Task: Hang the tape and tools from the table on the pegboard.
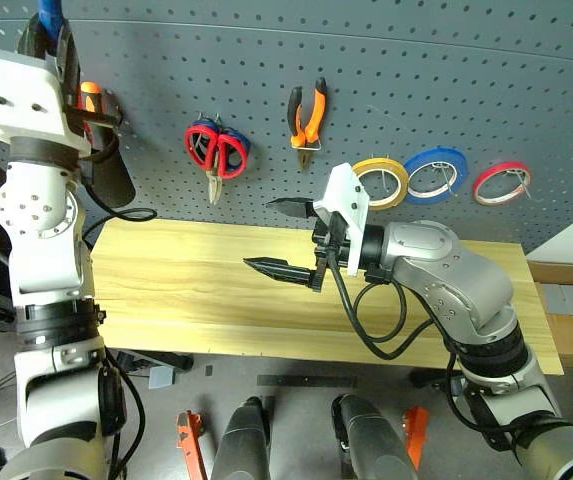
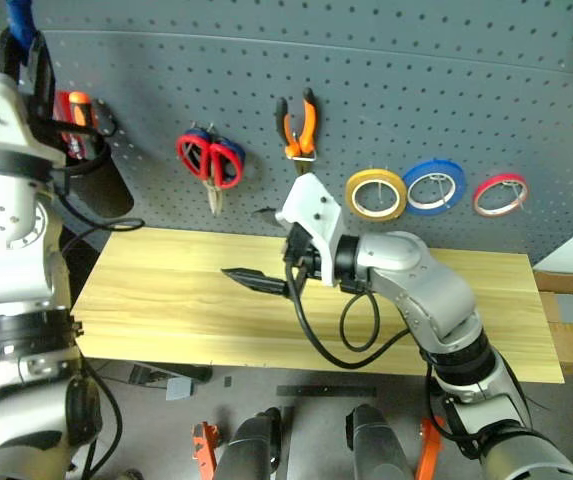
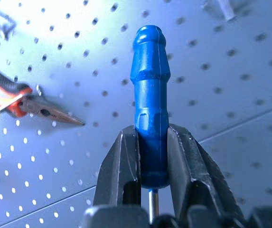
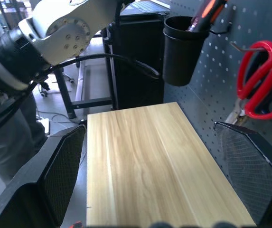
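My left gripper (image 3: 152,135) is raised high at the far left of the pegboard (image 1: 366,60), shut on the blue-handled screwdriver (image 3: 150,90), whose handle sticks up past the fingers. The screwdriver (image 1: 50,18) sits above a black cup (image 1: 106,170). Red-handled scissors (image 1: 216,150), orange-and-black pliers (image 1: 307,115) and the yellowish tape (image 1: 380,182) hang on the board's hooks. My right gripper (image 1: 274,236) hovers over the middle of the table (image 1: 166,290), pointing left, open with nothing between its fingers (image 4: 60,171).
The black cup holds red and orange-handled screwdrivers (image 1: 90,98). A blue tape ring (image 1: 436,175) and a red tape ring (image 1: 501,183) hang right of the yellowish one. A cardboard box (image 1: 566,310) stands past the table's right end.
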{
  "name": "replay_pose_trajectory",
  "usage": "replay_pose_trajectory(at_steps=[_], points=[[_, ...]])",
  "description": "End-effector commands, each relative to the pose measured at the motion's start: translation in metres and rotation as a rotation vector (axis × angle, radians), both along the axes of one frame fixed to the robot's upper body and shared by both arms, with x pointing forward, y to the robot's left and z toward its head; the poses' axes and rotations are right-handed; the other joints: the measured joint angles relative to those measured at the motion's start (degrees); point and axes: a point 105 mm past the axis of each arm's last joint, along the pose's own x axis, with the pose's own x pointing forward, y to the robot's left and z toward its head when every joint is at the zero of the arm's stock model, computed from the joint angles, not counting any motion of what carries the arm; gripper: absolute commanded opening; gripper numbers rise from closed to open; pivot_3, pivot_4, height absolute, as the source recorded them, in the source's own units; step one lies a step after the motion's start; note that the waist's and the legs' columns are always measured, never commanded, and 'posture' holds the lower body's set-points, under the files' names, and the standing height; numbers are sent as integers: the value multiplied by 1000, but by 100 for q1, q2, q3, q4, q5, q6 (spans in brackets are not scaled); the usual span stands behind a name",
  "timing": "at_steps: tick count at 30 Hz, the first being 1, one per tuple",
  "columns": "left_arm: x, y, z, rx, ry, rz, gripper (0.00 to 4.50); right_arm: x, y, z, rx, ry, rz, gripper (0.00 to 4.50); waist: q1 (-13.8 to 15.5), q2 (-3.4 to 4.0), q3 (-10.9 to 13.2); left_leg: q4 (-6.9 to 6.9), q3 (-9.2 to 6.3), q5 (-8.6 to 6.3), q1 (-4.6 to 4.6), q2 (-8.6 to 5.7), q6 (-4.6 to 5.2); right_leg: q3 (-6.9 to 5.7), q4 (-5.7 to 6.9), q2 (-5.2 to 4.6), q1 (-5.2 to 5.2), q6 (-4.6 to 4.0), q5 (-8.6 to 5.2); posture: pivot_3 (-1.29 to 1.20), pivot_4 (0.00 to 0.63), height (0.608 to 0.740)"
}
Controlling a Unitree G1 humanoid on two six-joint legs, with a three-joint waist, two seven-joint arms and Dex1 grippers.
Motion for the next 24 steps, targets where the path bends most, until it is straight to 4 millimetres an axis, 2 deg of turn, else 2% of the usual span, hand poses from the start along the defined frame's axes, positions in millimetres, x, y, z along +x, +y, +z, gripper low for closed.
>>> replay_pose_trajectory(at_steps=[1, 5, 15, 24], points=[[1, 14, 10, -16, -59, 33, 447, -6, 4, 14, 27, -65, 24, 4500, 2, 0, 0, 0, 0, 0, 0, 0, 0, -1, 0, 0, 0, 0, 0, -75, 218, 740], [12, 24, -3, -63, -42, 49, 447, -6, 5, 18, 36, -77, 17, 4500, -4, 0, 0, 2, 1, 0, 0, -1, 0, -1, 1, -1, 0, 0, 0, -98, 223, 740], [26, 36, -33, -127, -5, 97, 447, 0, 4, 52, 217, -99, -32, 4500, -83, -1, -1, 3, 0, 0, -1, -1, 0, -3, 4, -4, 0, 0, 0, -119, 226, 740], [31, 40, -45, -144, 18, 122, 447, 3, 5, 55, 230, -116, -44, 4500, -140, -2, -1, 3, 0, 0, -1, -1, 0, -5, 6, -5, 0, -1, 1, -121, 221, 740]])
